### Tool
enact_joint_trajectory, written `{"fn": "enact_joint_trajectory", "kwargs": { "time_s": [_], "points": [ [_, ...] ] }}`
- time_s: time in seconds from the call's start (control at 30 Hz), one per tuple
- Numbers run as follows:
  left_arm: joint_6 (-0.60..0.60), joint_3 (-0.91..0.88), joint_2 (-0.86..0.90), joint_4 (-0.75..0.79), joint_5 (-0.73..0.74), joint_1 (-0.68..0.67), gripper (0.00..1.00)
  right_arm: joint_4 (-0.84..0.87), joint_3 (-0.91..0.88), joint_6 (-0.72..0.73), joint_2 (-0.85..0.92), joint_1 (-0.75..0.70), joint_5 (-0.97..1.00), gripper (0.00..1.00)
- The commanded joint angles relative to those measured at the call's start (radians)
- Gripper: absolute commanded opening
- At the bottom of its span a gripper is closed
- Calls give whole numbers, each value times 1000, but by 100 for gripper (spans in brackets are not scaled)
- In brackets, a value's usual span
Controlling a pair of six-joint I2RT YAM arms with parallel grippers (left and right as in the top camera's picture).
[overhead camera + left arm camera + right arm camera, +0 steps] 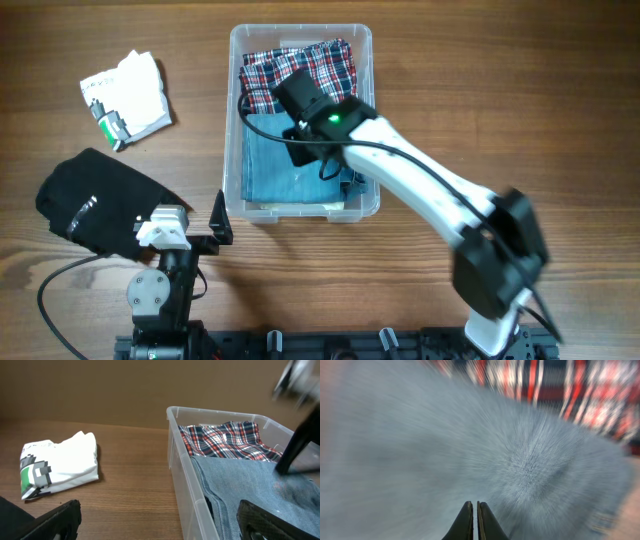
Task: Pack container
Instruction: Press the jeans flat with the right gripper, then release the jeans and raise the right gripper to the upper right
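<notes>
Right claw (474, 504) (fingers together) sits inside container (300, 30).

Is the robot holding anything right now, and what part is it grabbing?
Nothing is held. The right gripper is shut on nothing above the blue denim in the container, and the left gripper is open and empty beside it.

On the desk (480, 80), container (228, 130) at centre holding 2 cloths, far cloth (270, 65) behind near cloth (275, 160), right gripper (473, 505) over the near cloth; folded shirt (128, 95) well left of container, heaped garment (90, 200) before the shirt, left gripper (220, 218) just beside container's near-left corner.
</notes>
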Motion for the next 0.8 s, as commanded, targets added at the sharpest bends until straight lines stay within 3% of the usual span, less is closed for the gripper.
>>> {"fn": "enact_joint_trajectory", "kwargs": {
  "time_s": [0.0, 0.17, 0.27, 0.3, 0.47, 0.57, 0.77],
  "points": [
    [15, -6, 0, -1, 5, 3, 100, 4, 13, 13, -127, -1, -57, 4],
    [15, -6, 0, -1, 5, 3, 100, -43, 13, 105, -198, -50, 31, 4],
    [15, -6, 0, -1, 5, 3, 100, -82, 13, 146, -278, -153, 29, 4],
    [15, -6, 0, -1, 5, 3, 100, -100, 13, 142, -306, -196, 31, 9],
    [15, -6, 0, -1, 5, 3, 100, -222, 13, 69, -404, -416, 51, 99],
    [15, -6, 0, -1, 5, 3, 100, -302, 13, 6, -428, -542, 82, 100],
    [15, -6, 0, -1, 5, 3, 100, -308, 10, 4, -419, -695, 83, 100]
  ]
}}
